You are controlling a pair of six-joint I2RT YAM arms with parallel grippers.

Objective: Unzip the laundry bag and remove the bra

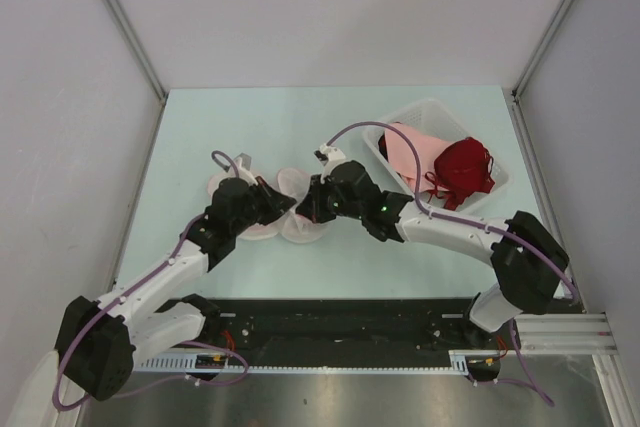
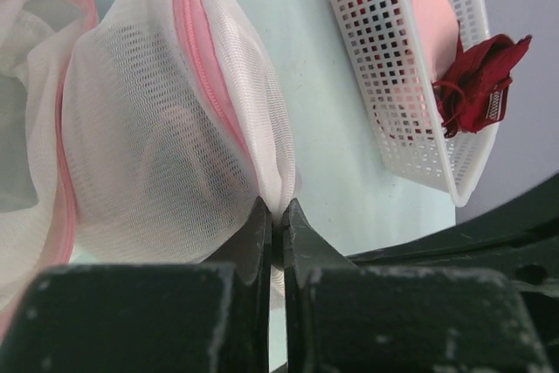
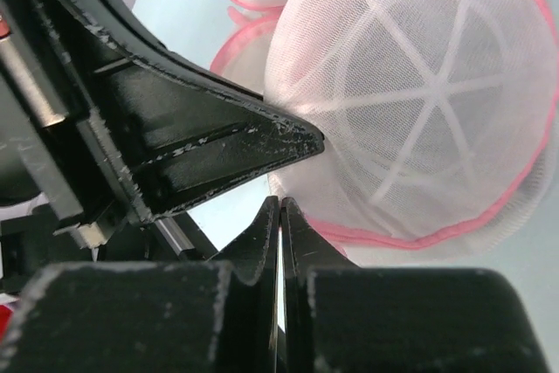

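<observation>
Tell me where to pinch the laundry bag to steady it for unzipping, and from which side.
Pinch the slack mesh at the rim of the laundry bag, beside its pink zipper trim, coming from the left arm's side, as the left gripper does. The puffed drum looks too wide to span; its soft edge gathers into a pinch.

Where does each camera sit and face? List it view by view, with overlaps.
Top external: above and behind, looking down on the table; both arms show, left tool, right tool.
Left wrist: looks along its shut tool at the laundry bag, white basket beyond.
Right wrist: looks past its shut tool at the bag's round mesh face; the left tool shows.
Shared: all see the bag; top and left wrist see the basket.
</observation>
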